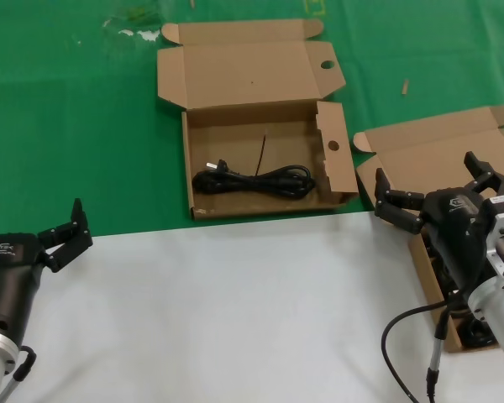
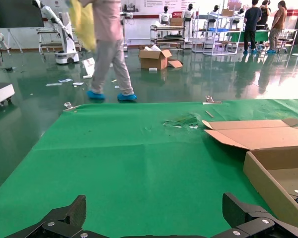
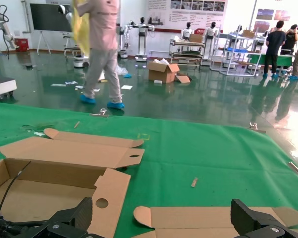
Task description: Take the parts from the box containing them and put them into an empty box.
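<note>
The wide box with round-holed flaps (image 1: 203, 116) lies open on the green cloth. One black coiled cable (image 1: 252, 180) lies inside it near its front wall. It also shows in the right wrist view (image 3: 49, 183) and the left wrist view (image 2: 268, 173). The plain-lidded box (image 1: 428, 147) is open at the right. My right gripper (image 1: 428, 180) hangs open and empty over it, and the arm hides most of its inside. Its lid shows in the right wrist view (image 3: 213, 218), between the fingers. My left gripper (image 1: 63, 225) is open and empty over the white surface, at the left.
The white surface (image 1: 235, 311) covers the front, and the green cloth (image 1: 67, 101) covers the back. Small scraps (image 1: 406, 86) lie on the green. The right arm's cable (image 1: 403, 336) loops over the white surface. A person walks far behind the table (image 2: 107, 44).
</note>
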Controlling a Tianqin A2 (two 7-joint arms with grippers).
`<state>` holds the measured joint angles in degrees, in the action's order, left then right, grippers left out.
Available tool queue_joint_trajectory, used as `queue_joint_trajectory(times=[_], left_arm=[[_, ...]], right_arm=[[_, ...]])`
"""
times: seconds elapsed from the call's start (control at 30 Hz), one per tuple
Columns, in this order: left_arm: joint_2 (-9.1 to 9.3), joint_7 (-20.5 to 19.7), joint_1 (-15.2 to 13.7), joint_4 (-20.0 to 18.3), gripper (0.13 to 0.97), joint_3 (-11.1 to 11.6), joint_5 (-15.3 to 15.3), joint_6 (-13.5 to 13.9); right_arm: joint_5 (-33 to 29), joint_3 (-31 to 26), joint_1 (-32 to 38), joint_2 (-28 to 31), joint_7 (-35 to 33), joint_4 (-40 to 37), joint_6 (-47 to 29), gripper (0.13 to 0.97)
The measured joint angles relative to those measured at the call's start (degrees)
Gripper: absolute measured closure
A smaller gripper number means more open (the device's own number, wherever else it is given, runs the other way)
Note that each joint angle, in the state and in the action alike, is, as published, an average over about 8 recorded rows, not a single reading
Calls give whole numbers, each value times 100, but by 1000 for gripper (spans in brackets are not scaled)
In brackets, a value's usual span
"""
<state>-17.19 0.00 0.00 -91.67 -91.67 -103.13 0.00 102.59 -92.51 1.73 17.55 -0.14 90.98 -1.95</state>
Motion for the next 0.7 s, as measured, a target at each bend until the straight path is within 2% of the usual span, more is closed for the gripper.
queue_joint_trajectory(times=[0.7], left_arm=[[0,0,0,0,132,0,0,0]], right_arm=[[0,0,0,0,0,0,0,129]])
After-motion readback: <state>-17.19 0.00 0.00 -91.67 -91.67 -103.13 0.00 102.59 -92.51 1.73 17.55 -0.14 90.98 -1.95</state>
